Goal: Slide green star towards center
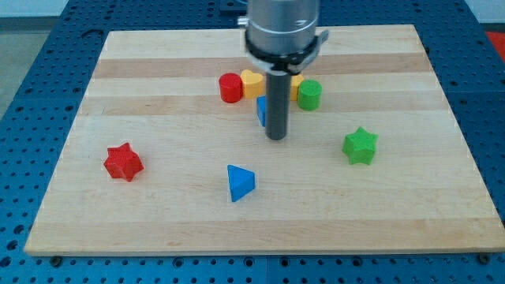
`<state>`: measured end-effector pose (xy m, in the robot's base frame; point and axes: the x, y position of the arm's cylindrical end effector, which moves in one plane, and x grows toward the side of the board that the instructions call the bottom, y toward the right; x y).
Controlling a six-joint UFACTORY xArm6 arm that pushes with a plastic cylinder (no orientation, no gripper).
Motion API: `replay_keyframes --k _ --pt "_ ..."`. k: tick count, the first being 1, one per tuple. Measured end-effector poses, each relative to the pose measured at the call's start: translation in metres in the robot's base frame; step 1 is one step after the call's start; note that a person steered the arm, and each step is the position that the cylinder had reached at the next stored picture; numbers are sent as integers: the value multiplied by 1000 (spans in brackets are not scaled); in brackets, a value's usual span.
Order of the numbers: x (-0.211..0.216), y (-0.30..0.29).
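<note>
A: How many blocks?
B: Seven show: two green, two red, two blue, one yellow.

A: The green star [360,146]?
B: View's right, flat, no long axis; my tip [275,137], fingerless, stands well left.

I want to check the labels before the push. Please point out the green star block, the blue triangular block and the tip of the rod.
green star block [360,146]: camera view, centre of its top face.
blue triangular block [240,182]: camera view, middle of its body.
my tip [275,138]: camera view, very end of the dark rod.

A pale wooden board [158,213] lies on blue perforated table [31,95]
</note>
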<state>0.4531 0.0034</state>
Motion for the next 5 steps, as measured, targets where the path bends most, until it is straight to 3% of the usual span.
replay_keyframes --k 1,4,5 --pt "-4 -17" --pt "-30 36" --pt "-4 42"
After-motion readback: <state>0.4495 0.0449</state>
